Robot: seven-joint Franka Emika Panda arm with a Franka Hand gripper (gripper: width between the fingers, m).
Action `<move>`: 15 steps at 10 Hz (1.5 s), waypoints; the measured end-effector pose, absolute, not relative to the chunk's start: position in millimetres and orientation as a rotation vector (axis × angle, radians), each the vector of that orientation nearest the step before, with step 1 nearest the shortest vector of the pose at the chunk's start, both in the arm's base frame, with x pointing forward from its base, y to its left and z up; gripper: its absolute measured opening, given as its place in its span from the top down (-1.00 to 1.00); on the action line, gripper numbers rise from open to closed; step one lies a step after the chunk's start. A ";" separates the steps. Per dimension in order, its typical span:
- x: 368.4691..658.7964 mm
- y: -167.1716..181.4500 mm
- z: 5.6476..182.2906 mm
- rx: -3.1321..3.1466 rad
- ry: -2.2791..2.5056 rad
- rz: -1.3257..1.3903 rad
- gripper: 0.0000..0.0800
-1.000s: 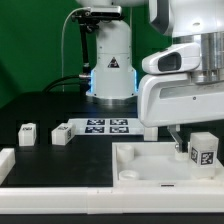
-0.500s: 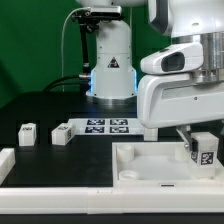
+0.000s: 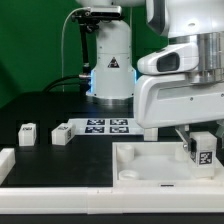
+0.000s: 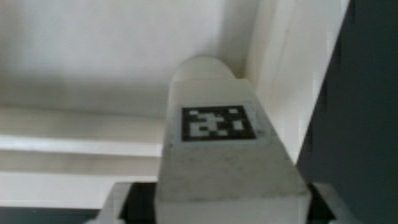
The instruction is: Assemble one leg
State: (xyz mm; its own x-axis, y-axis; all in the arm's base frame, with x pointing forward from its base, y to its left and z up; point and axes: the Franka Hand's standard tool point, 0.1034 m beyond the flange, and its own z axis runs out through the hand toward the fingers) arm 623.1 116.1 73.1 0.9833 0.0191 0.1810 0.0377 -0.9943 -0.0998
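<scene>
White tray (image 3: 150, 165) sits on the black tabletop (image 3: 40, 105), toward the exterior view's right. Gripper (image 3: 203, 140) is clamped on a leg (image 3: 204, 152), held upright over the tray's near right corner. Three loose legs (image 3: 28, 134) (image 3: 61, 134) lie beside the marker board (image 3: 105, 126).

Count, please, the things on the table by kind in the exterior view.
Legs: 4, one in the gripper, three loose
Tray: 1
Marker board: 1
Total: 6
</scene>
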 end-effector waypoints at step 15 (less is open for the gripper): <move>617.2 115.7 72.1 -2.782 1.079 -0.259 -0.60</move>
